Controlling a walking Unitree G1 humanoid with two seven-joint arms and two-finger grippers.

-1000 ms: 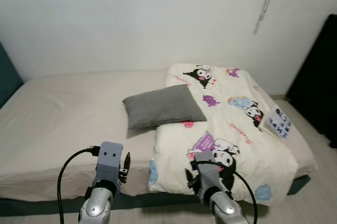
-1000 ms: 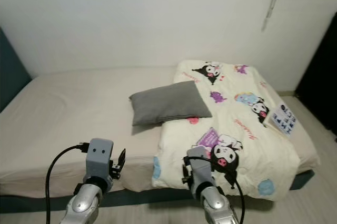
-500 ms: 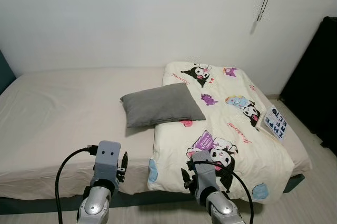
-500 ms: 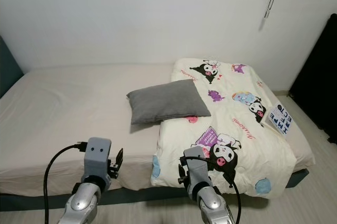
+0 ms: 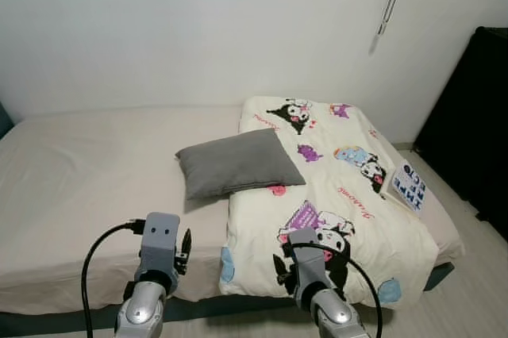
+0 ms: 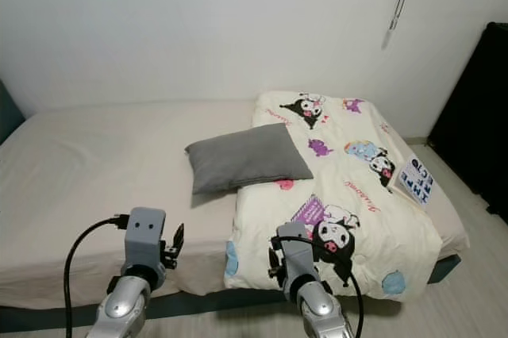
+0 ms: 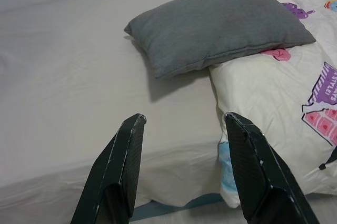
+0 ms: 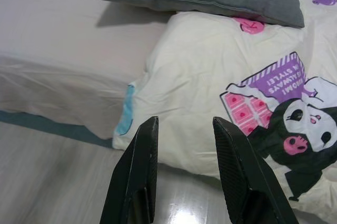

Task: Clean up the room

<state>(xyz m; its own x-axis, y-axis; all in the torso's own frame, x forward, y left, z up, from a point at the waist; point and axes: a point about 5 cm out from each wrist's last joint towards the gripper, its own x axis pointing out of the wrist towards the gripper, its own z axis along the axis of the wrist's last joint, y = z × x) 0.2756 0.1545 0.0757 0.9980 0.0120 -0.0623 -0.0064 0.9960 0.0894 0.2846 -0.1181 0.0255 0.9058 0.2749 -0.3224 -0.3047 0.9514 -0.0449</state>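
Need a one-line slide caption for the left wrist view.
Open left pincer aimed at a grey pillow lying partly on a cartoon-print blanket on the bed.

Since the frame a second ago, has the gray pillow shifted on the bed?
No. The gray pillow still lies half on the cartoon-print blanket edge, half on the sheet, with the same overlap. The whole picture slid left, so the camera moved, not the pillow.

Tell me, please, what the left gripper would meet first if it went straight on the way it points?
Probably the bare sheet, just short of the grey pillow. The left gripper is open and aimed over the bed's edge; depth is hard to judge.
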